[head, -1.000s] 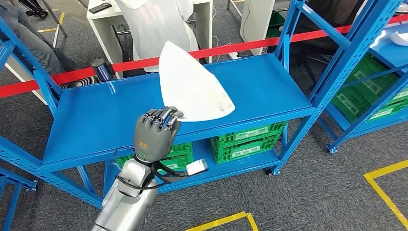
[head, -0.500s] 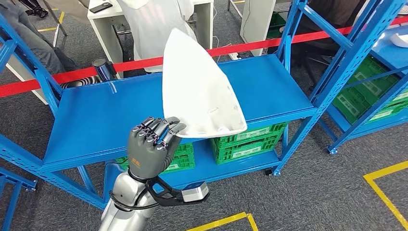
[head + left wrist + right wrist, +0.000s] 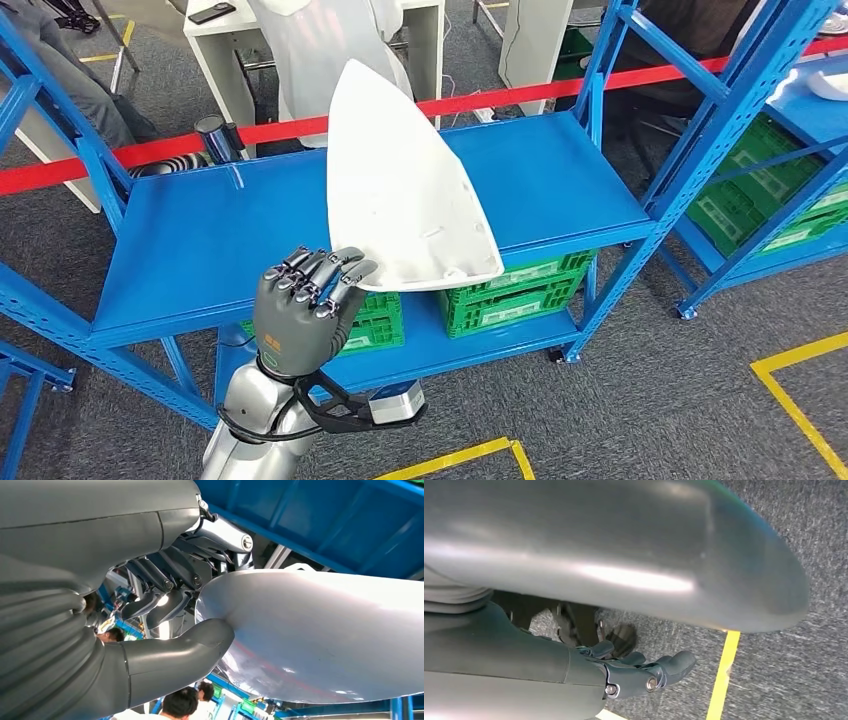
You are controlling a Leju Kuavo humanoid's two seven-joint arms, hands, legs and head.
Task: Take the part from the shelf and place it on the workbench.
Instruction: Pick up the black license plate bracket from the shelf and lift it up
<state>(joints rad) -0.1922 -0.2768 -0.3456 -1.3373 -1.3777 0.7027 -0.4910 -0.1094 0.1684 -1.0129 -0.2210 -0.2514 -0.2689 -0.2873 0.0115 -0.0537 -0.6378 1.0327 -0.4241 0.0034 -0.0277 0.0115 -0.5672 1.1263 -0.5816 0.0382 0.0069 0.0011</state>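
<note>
White and smooth, the part point(image 3: 405, 185) is a thin, curved, roughly triangular shell held in the air above the blue shelf point(image 3: 190, 250), its pointed end up and away from the robot and its broad lower edge nearest the left hand point(image 3: 300, 310). In the head view the left hand grips the part at its lower corner, the fingers point(image 3: 320, 275) lying over the near edge; the shell is tilted and stands apart from the shelf deck. Judged from this, the step in hand is the carry: the part is already off the shelf and has yet to reach the workbench, which cannot be identified in these pictures. The next move calls for turning away from the shelf with the shell kept level enough not to slip, since a grip at one corner leaves most of the part unsupported. The left wrist view adds what the head view hides: the thick grey thumb point(image 3: 185, 650) pressing under the rim of the part point(image 3: 320, 635) while the dark fingers point(image 3: 160, 600) close from the other side, a true pinch. The right wrist view shows the right hand point(image 3: 639, 672) hanging over grey carpet point(image 3: 804, 645) near a yellow floor line point(image 3: 721, 675), fingers loosely curled and holding nothing.
</note>
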